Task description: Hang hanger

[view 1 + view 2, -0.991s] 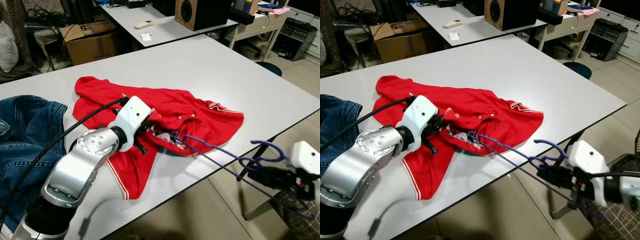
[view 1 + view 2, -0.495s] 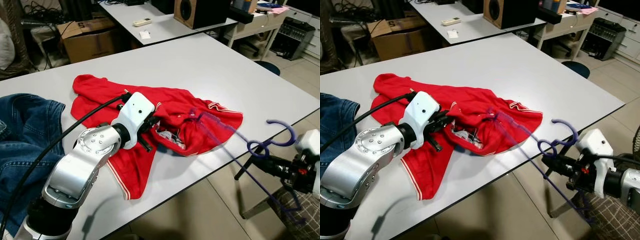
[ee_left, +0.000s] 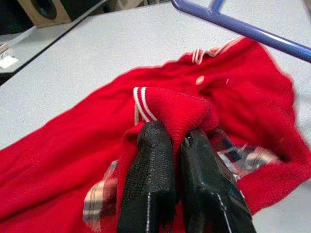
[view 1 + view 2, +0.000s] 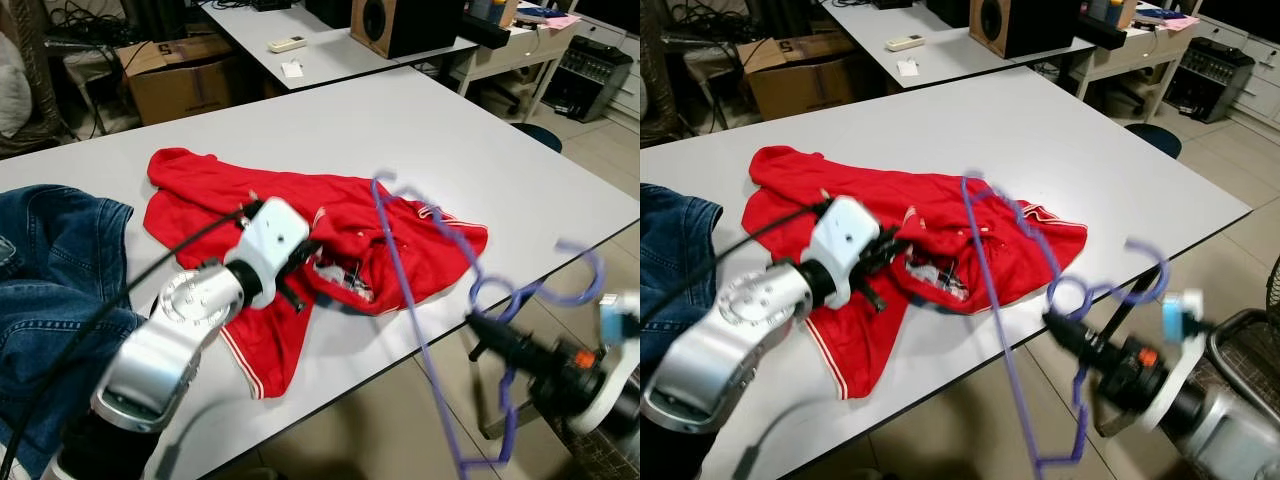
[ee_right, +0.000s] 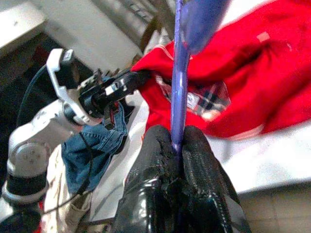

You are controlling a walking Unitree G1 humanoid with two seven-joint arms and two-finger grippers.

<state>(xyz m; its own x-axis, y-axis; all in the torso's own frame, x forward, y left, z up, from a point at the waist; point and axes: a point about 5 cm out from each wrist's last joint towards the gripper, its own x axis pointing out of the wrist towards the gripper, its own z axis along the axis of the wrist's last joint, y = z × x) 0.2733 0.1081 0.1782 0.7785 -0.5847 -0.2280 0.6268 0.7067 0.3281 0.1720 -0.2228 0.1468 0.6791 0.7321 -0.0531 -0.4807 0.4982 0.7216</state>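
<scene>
I have the left gripper (image 3: 177, 141) pinched on the red jacket (image 4: 330, 215) collar on the table (image 4: 420, 130), while my right gripper (image 5: 177, 145), clamped on the purple hanger (image 4: 400, 290), holds it off the near edge, long axis reaching toward that collar.

A large white table (image 4: 420, 130) with a dark edge is seen in the foreground, lit evenly — no hard shadows. Beige floor tiles (image 4: 390, 420) are visible below its near edge. A second white table (image 4: 330, 50) is set behind it, carrying a wooden-sided speaker (image 4: 400, 25), a remote control (image 4: 287, 46) and a small card (image 4: 292, 70). A cardboard box (image 4: 185, 80) is placed on the floor at the back left — cables behind it. Black equipment (image 4: 590, 70) is stacked at far right.
</scene>
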